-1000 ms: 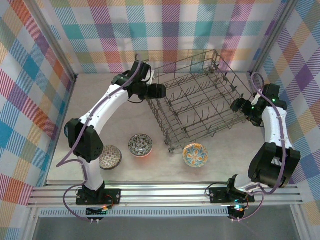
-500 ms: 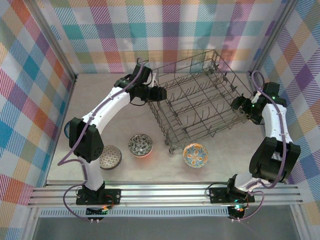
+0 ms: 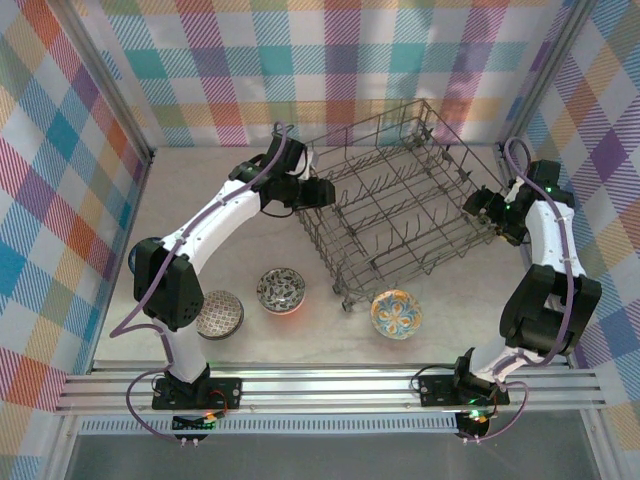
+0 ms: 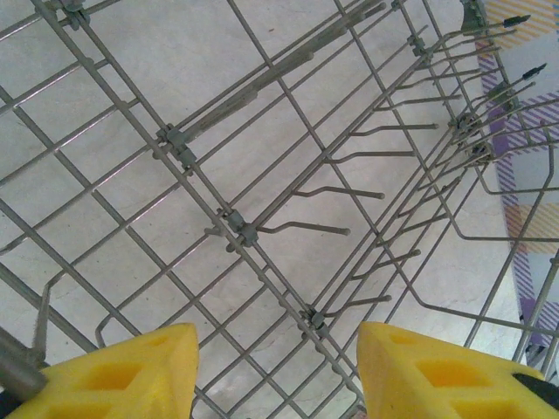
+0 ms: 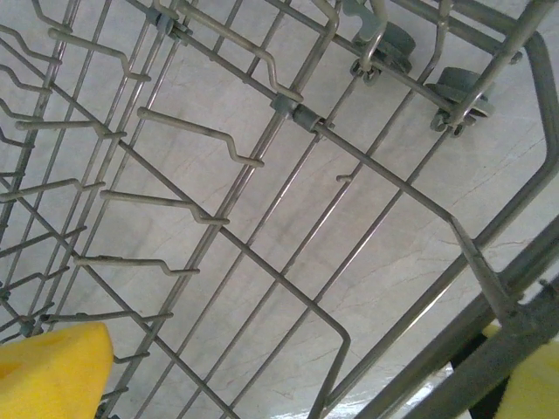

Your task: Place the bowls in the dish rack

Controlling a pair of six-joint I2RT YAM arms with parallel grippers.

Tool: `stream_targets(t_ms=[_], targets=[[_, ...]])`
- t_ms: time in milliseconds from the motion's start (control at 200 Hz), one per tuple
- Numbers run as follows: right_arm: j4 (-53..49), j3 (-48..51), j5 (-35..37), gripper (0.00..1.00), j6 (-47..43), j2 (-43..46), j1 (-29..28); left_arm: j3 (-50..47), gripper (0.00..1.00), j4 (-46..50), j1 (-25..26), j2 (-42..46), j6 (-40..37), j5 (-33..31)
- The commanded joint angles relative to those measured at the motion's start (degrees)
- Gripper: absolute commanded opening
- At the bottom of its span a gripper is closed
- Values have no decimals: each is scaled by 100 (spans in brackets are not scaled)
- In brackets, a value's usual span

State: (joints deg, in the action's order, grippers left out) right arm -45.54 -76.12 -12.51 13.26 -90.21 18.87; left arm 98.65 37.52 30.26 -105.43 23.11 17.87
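**A:** What had changed, seen from above?

**B:** Your left fingers [image 3: 318,192] had shifted along the left rim of the dish rack [image 3: 420,258], while your right fingers [image 3: 480,208] waited at the opposite rim. The rack had swung slightly. The orange-yellow bowl [image 3: 396,313] lay a touch nearer than a second before, probably nudged. I'd say you were squaring the rack, not loading yet.

**A:** And the bowls?

**B:** They sat on the tabletop [image 3: 200,200] before the rack: the grey mosaic bowl [image 3: 219,314], the dark floral bowl [image 3: 281,290] and the orange-yellow one. The rack held none.

**A:** Left wrist?

**B:** Your left fingers [image 4: 113,380] stood partly apart over the rack's wires [image 4: 236,229]. I couldn't tell whether they pinched one.

**A:** Right wrist?

**B:** Your right fingers [image 5: 52,371] were spread wide, a rim bar [image 5: 489,288] running between them, nothing clamped.
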Motion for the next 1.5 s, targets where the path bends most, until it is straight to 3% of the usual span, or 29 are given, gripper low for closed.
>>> stream_targets(t_ms=[0,155,360,565,825,1205,1495], targets=[[335,-344,-295,99,-52,-99,1,-122,51,190,339,198,-15,226],[198,-386,-145,99,-156,-45,-2,-56,59,300,328,240,-83,-40],[-109,-335,471,99,-364,478,-6,379,76,555,260,266,-257,-395],[-317,-14,522,99,-614,1250,-2,658,83,753,150,418,-305,-500],[-659,529,-461,95,-1343,2076,-259,220,85,704,11,904,-312,-269],[-1557,1070,-720,80,-2414,3228,-1118,-686,84,278,-130,1470,-449,250],[-1938,1205,-856,72,-2607,3266,-1776,-963,83,324,-152,1709,-625,487]])
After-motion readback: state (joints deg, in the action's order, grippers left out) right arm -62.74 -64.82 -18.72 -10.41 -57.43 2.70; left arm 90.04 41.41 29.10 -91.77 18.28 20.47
